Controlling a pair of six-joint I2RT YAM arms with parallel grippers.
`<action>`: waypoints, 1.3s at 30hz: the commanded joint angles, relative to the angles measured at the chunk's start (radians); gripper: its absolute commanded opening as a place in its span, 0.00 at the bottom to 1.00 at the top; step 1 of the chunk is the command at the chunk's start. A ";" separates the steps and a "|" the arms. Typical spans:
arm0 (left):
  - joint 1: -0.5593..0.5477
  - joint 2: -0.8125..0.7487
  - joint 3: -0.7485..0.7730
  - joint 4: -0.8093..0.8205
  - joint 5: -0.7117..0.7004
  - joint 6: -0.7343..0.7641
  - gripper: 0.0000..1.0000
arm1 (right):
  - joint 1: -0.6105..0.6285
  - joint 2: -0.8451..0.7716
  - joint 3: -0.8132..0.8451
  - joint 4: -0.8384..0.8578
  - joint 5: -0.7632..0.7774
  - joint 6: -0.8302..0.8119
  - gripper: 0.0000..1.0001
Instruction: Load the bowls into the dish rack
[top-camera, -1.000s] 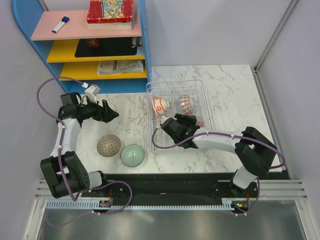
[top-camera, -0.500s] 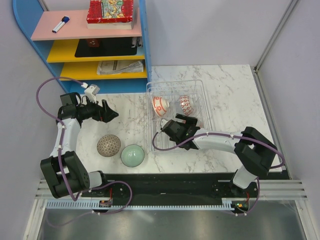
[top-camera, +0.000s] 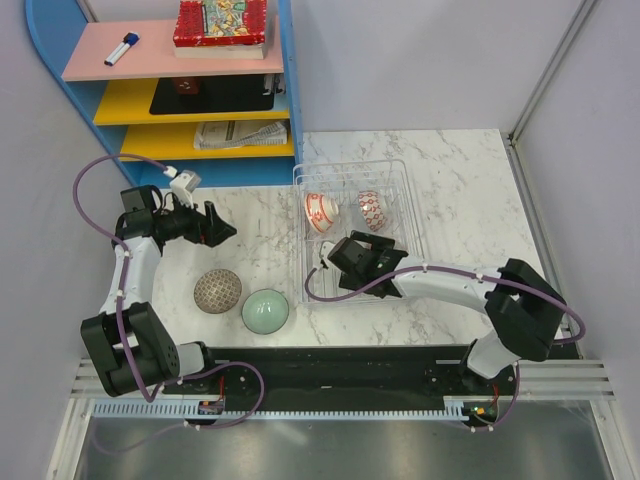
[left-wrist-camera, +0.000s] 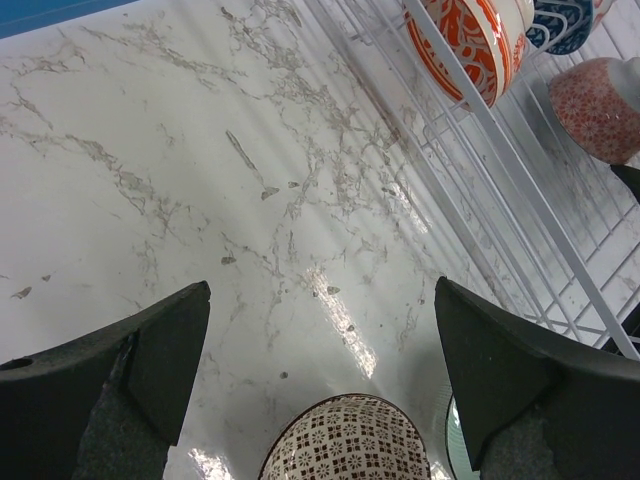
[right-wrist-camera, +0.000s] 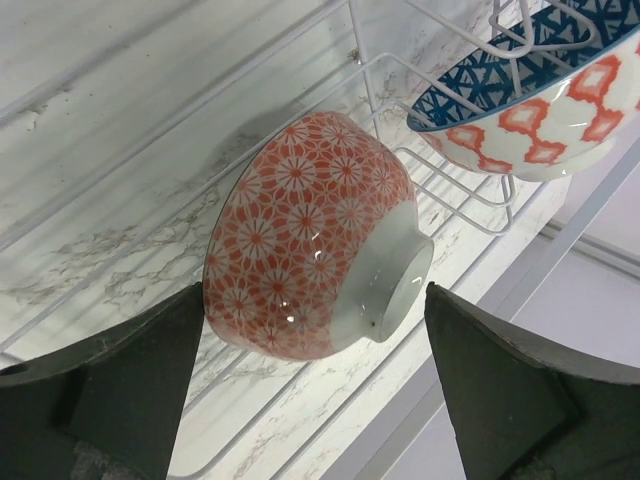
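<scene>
Right gripper (right-wrist-camera: 312, 300), jaws spread, flanks a red floral bowl (right-wrist-camera: 300, 240) lying tilted in the rack (top-camera: 350, 170) near two others. Left gripper (left-wrist-camera: 320, 290), jaws spread, hangs left of the rack behind the lattice bowl (left-wrist-camera: 345, 440). A careless withdrawal could clip and roll the tilted bowl.

An orange-red floral bowl (right-wrist-camera: 310, 240) lies tipped on its side on the white ribs of the dish rack (right-wrist-camera: 362, 60), its pale foot ring turned to the right. The right hand (right-wrist-camera: 312, 295) frames it with jaws spread wide, one dark finger (right-wrist-camera: 110, 390) at each lower corner, on either side of the bowl. Upper right, a blue, red and white patterned bowl (right-wrist-camera: 540, 90) leans among the ribs, just beside the first. A marble surface (right-wrist-camera: 120, 270) shows through the rack.
</scene>
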 joint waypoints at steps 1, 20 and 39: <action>0.009 -0.008 0.009 -0.031 -0.032 0.073 1.00 | 0.000 -0.053 0.050 -0.034 -0.054 0.005 0.98; 0.012 0.070 0.025 -0.082 -0.348 0.193 1.00 | -0.063 -0.222 0.144 -0.009 -0.147 0.014 0.98; 0.017 -0.022 -0.116 -0.313 -0.389 0.566 0.94 | -0.068 -0.303 0.090 -0.026 -0.188 0.023 0.98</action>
